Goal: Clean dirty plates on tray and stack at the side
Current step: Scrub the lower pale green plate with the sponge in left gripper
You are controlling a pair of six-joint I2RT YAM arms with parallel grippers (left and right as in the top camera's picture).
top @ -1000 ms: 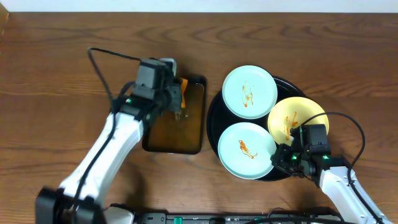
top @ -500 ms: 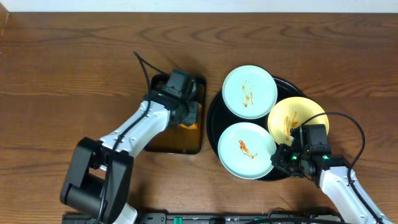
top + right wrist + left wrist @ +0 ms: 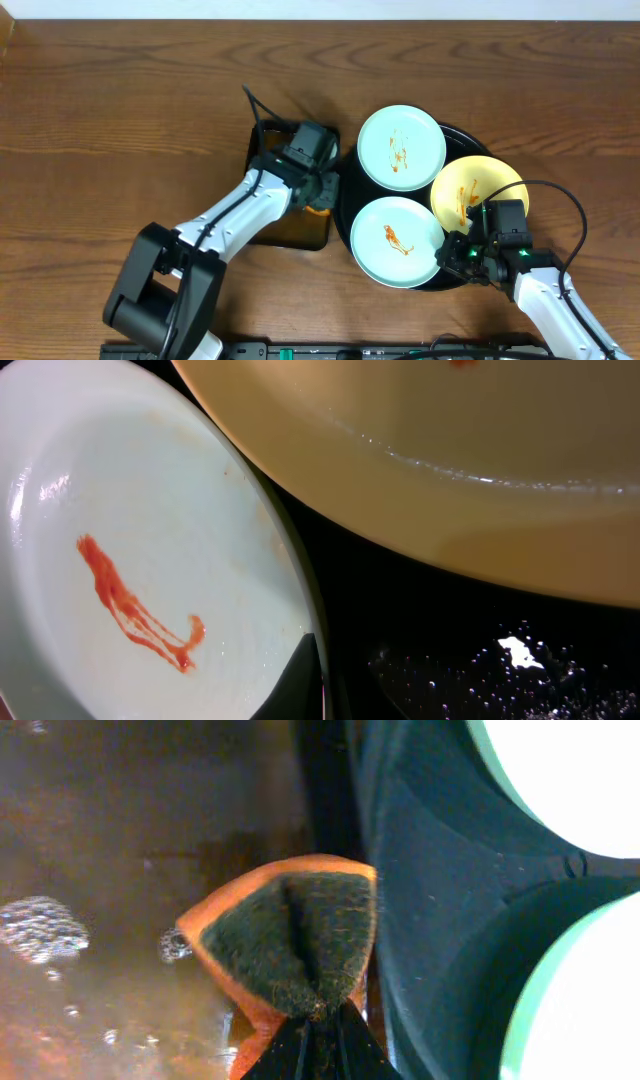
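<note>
The black round tray (image 3: 345,218) holds three plates. A mint plate (image 3: 401,147) lies at the back, a yellow plate (image 3: 480,185) on the right and a mint plate (image 3: 397,240) at the front, all with orange-red smears. My left gripper (image 3: 320,190) is shut on an orange sponge with a dark green scouring face (image 3: 290,935). It holds the sponge over the brown tray's right edge, next to the black tray (image 3: 430,920). My right gripper (image 3: 455,255) is shut on the front mint plate's right rim (image 3: 150,560). The yellow plate (image 3: 450,450) overlaps just above it.
A rectangular dark brown tray (image 3: 300,228) with soapy water and bubbles (image 3: 40,925) stands left of the black tray. Bare wooden table (image 3: 100,120) lies to the left and at the back. Water drops shine on the black tray's floor (image 3: 520,655).
My left gripper has moved right and forward with the sponge, from the brown tray's back to its right edge beside the black tray. The right arm and plates have not moved.
</note>
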